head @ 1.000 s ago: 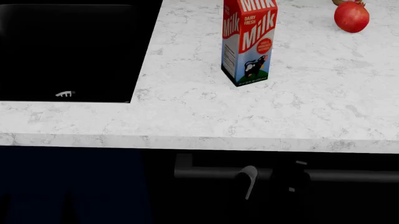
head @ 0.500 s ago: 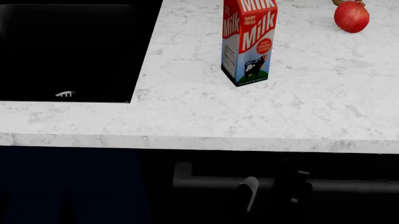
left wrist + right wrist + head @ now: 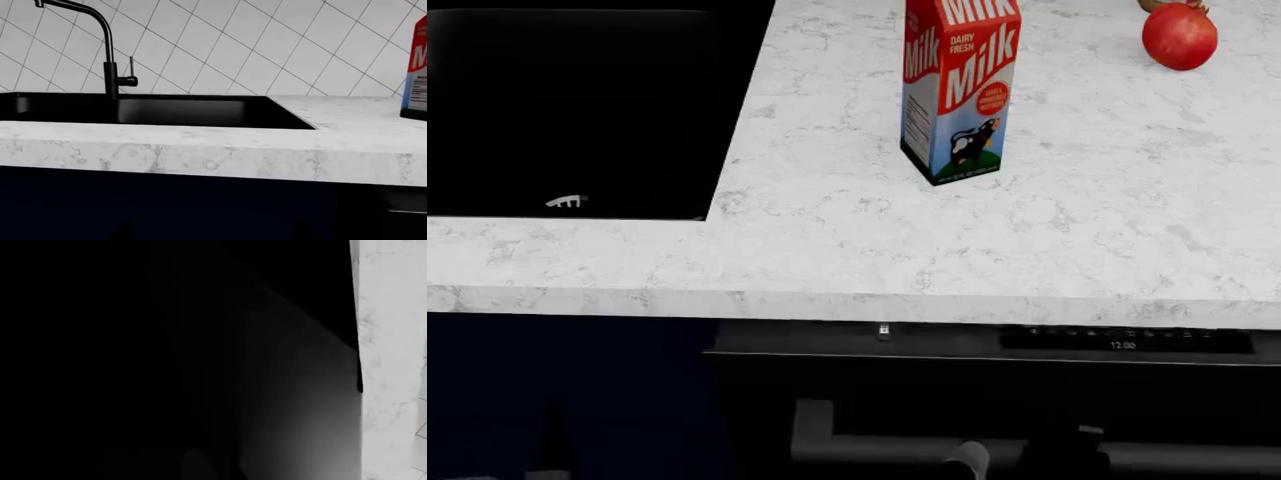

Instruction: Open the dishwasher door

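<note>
Head view: marble counter, dishwasher door ajar; end effector grip unclear

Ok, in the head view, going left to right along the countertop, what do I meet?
Black sink → milk carton → pomegranate, all on or set into the white marble countertop.

What I can't make out

My right claw at the long dark bar handle is cut by the picture's lower edge; its jaws are unreadable. The red-and-white milk carton loses its top.
</note>
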